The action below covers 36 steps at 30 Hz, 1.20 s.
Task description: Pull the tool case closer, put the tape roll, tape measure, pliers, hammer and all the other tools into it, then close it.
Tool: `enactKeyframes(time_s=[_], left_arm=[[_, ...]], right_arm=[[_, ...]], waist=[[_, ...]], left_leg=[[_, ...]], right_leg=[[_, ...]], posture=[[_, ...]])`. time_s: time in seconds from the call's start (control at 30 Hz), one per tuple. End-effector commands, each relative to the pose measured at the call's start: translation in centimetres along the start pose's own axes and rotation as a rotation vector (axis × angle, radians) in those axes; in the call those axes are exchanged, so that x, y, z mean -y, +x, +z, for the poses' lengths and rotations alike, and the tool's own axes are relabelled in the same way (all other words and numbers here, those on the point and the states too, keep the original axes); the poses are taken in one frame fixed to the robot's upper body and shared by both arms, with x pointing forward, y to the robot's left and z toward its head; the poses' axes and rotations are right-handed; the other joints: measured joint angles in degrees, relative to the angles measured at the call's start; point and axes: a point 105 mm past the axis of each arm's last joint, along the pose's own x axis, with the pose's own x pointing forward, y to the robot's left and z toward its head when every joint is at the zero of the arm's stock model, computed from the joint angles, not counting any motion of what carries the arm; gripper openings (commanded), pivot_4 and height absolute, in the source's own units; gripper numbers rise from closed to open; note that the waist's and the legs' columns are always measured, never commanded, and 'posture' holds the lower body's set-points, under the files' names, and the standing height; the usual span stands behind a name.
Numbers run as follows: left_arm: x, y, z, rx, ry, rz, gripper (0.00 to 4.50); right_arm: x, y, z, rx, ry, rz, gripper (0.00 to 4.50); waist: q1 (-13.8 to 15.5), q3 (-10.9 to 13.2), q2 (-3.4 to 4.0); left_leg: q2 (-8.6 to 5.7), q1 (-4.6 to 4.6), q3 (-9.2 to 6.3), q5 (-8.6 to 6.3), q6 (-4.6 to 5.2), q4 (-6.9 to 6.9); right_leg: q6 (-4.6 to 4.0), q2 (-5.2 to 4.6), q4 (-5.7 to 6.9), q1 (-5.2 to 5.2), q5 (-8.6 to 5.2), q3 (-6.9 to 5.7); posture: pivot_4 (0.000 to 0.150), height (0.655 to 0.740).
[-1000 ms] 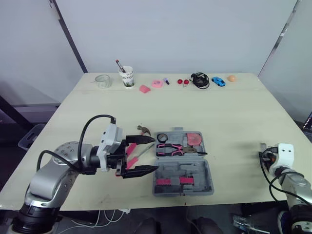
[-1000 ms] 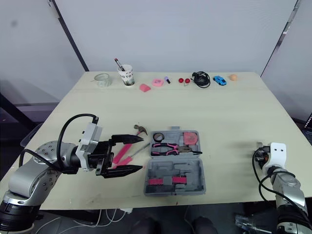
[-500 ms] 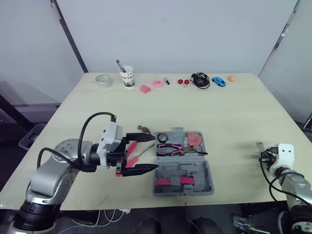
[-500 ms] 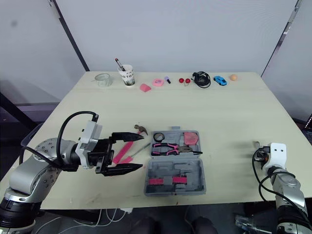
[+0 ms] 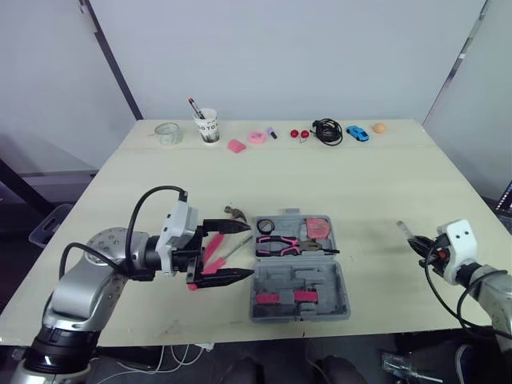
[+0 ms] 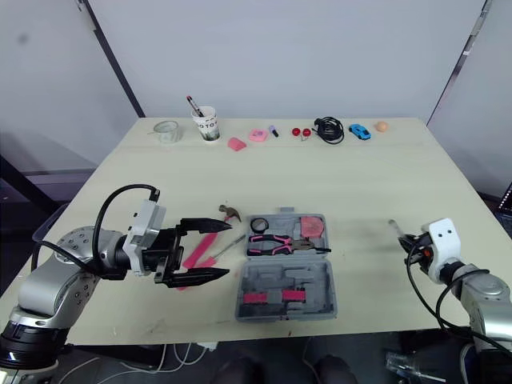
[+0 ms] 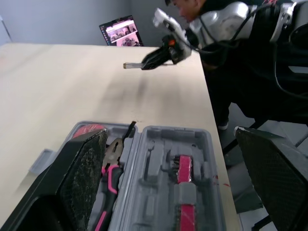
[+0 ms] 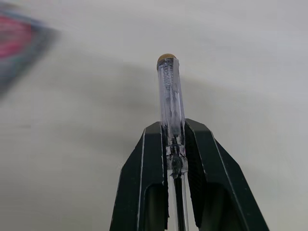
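The grey tool case (image 5: 336,284) lies open near the table's front edge. In it are a black tape roll (image 5: 266,226), pink-handled pliers (image 5: 280,240) and a red tape measure (image 5: 320,228). My left gripper (image 5: 244,251) hovers open just left of the case, over pink-handled tools (image 5: 212,252) lying on the table; its fingers (image 7: 86,163) point toward the case (image 7: 192,144). A hammer (image 5: 236,213) rests behind them. My right gripper (image 8: 172,129) is shut on a clear-handled screwdriver (image 8: 169,96), held above the table right of the case (image 5: 410,234).
Along the table's far edge stand a glass cup (image 5: 168,133), a paper cup with a pen (image 5: 208,126), pink pieces (image 5: 256,137), red bits (image 5: 299,134), a black cable (image 5: 328,130), a blue toy car (image 5: 358,133) and an orange ball (image 5: 379,128).
My right gripper has risen from the table's front right edge and moved left toward the case, screwdriver in its grip. The left gripper has barely shifted.
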Motion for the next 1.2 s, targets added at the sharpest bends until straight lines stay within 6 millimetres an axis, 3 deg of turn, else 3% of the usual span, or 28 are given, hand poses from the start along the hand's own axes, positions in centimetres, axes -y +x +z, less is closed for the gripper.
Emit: enactKeyframes(time_s=[0.03, 0.3, 0.77, 1.2], left_arm=[[-0.5, -0.7, 0.1, -0.002, 0.032, 0.013, 4.5], [-0.9, -2.2, -1.3, -0.04, 0.032, 0.014, 4.5], [-1.5, -4.3, -3.5, -0.108, 0.035, 0.044, 4.5], [-1.7, -4.8, -4.0, -0.135, 0.031, 0.049, 4.5]], right_arm=[[-3.4, 0.2, 3.0, 0.032, -0.108, 0.202, 0.0], [-9.6, 1.7, 5.5, -0.004, -0.309, 0.521, 0.0], [-17.9, 5.2, 8.3, -0.078, -0.565, 0.758, 0.0], [-20.7, 7.8, 7.5, -0.198, -0.782, 0.771, 0.0]], waist=[[0.0, 0.0, -0.03], [0.1, 0.0, -0.08], [0.1, 0.1, -0.16], [0.0, 0.1, -0.2]], left_leg=[[0.0, 0.0, 0.0, 0.0, 0.0, 0.01], [0.0, -0.06, 0.0, 0.0, 0.0, 0.02], [0.02, -0.14, -0.02, 0.0, 0.0, 0.03], [0.03, -0.16, 0.01, 0.0, 0.0, 0.04]], right_leg=[[0.0, 0.0, 0.0, 0.0, 0.0, -0.02], [-0.01, 0.0, -0.02, -0.03, 0.0, -0.07], [-0.03, -0.03, 0.0, -0.14, 0.0, -0.15], [-0.03, -0.06, 0.04, -0.15, 0.0, -0.26]], posture=[[0.15, 0.74], [0.15, 0.74], [0.15, 0.74], [0.15, 0.74]])
